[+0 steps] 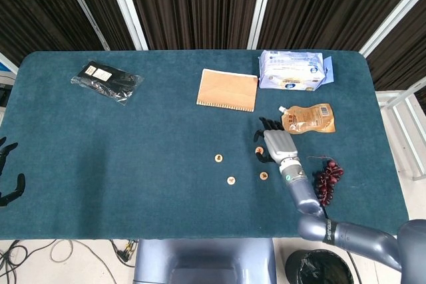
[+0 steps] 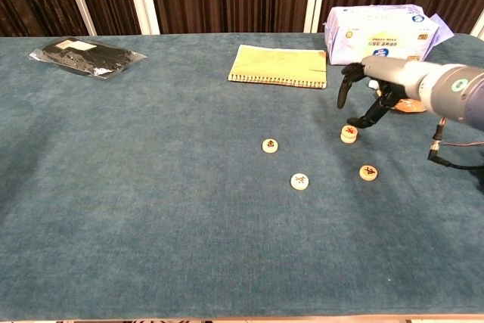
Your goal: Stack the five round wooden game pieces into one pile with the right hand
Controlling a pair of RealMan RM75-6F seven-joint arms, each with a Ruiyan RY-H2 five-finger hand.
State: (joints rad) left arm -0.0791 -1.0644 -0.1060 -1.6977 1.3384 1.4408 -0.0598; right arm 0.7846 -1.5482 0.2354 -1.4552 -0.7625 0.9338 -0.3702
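Dark curtains hang behind a counter (image 2: 151, 209) covered in teal felt-like cloth. Taking the tan notebook (image 2: 279, 65) as landmark, the round wooden game pieces lie in front of it, toward the robot: one piece (image 2: 270, 145) straight in front, another (image 2: 300, 181) nearer the robot, a third (image 2: 368, 172) off toward the robot's right. The pile (image 2: 349, 134) sits in front of the notebook's right corner; it looks thicker than a single disc, perhaps two stacked, though the view is too small to be sure. The right robot hand (image 2: 368, 85) hovers just above the pile, fingers spread and curved, holding nothing. The left robot hand (image 1: 8, 171) is held above the counter's far left edge, fingers apart.

The pieces are small, flat, smooth discs with printed faces: light, rigid, likely to slide on each other. Pinching across the rim, thumb against a finger, seems best, and each must be set down squarely lest the pile topple.
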